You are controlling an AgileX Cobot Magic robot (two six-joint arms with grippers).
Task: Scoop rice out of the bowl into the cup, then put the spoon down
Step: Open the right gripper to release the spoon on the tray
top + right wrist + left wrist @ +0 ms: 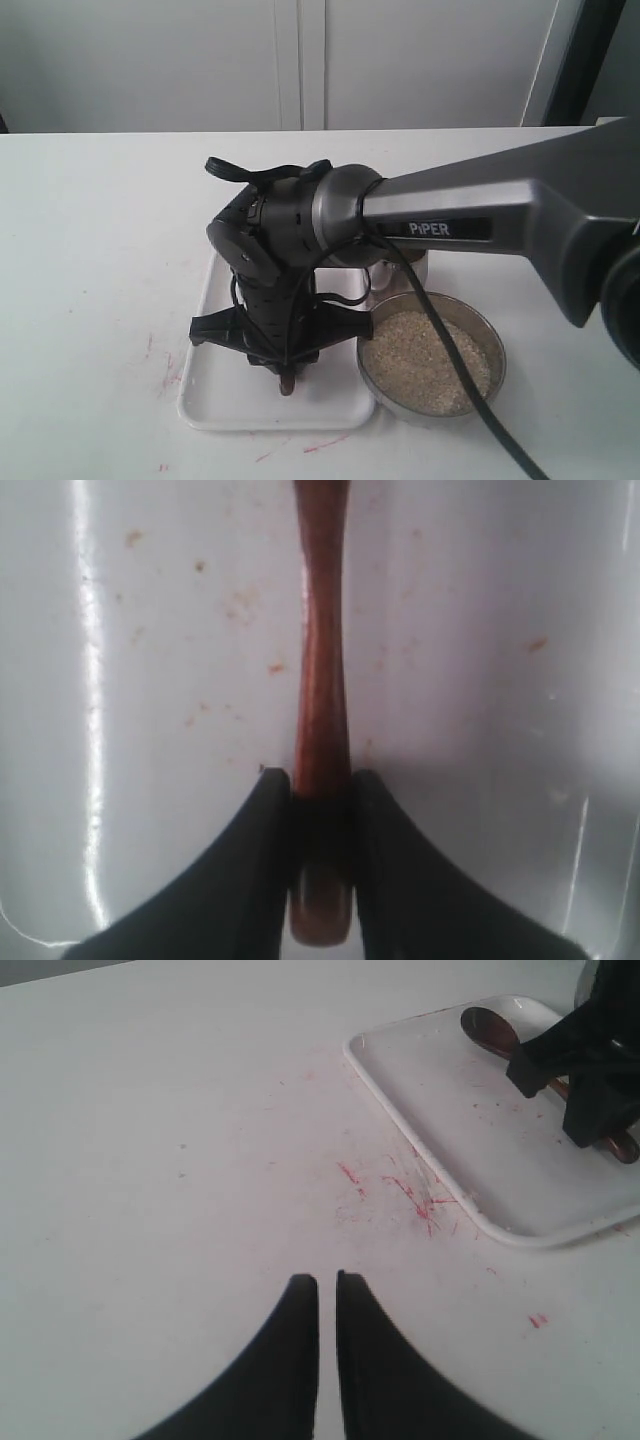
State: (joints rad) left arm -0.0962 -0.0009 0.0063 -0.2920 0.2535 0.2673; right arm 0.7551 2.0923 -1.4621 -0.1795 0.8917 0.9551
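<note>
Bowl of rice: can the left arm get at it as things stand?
Probably not: the right gripper, holding the spoon over the tray, sits between the left gripper and the bowl.

place: lab test bench | evidence: bare white table (100,250), plain white wall (150,60), PiPER arm (450,205)

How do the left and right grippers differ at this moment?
The left gripper is slightly open and empty; the right gripper is shut on the spoon handle. The left gripper sits over bare table; the right gripper is over the white tray. Both are dark, jaws drawn nearly together.
</note>
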